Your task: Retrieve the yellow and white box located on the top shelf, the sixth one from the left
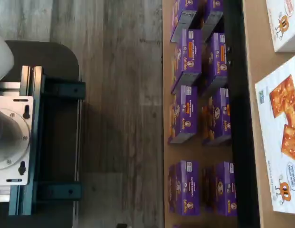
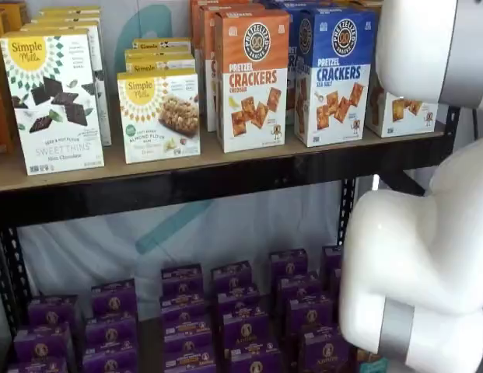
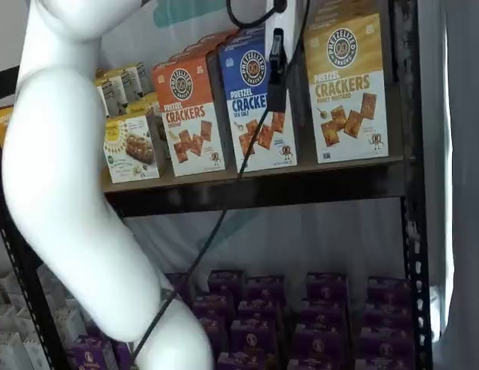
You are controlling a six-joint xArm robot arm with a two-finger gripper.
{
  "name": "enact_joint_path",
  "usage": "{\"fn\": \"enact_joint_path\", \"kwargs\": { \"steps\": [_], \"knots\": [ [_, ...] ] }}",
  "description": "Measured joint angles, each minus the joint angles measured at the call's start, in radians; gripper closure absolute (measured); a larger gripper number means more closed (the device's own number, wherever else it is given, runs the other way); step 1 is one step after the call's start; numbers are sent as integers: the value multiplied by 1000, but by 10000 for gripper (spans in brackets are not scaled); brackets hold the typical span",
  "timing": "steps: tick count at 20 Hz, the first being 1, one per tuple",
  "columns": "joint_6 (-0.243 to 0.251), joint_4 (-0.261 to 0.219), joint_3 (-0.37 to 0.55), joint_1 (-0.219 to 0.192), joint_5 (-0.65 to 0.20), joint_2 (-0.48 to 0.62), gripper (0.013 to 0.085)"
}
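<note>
step: approach | my pincer [image 3: 276, 73]: released, empty | target: tall yellow-and-white pretzel-crackers carton [image 3: 347, 89] on tan wooden top shelf [image 3: 247, 179], right of blue carton [image 3: 256, 104] | tip: centre on yellow face, avoid blue neighbour

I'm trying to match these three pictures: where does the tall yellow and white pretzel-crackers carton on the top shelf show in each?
Wrist view: white cracker-printed cartons lie beyond the black rail; which is it, cannot tell.
A shelf view: yellow and white carton, only its white lower part, behind the white arm.
A shelf view: whole, rightmost.
Shared landmark: purple boxes below.
</note>
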Motion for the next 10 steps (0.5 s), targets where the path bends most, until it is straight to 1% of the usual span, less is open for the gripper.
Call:
{"fn": "enact_joint_path", "kwargs": {
  "steps": [3, 6, 8, 10],
  "knots": [
    [8, -55, 0, 31, 5, -8, 130],
    [9, -62, 17, 35, 0, -26, 130],
    [5, -44, 23, 21, -4, -34, 130],
    [-4, 3, 25, -9, -19, -42, 130]
  ]
}}
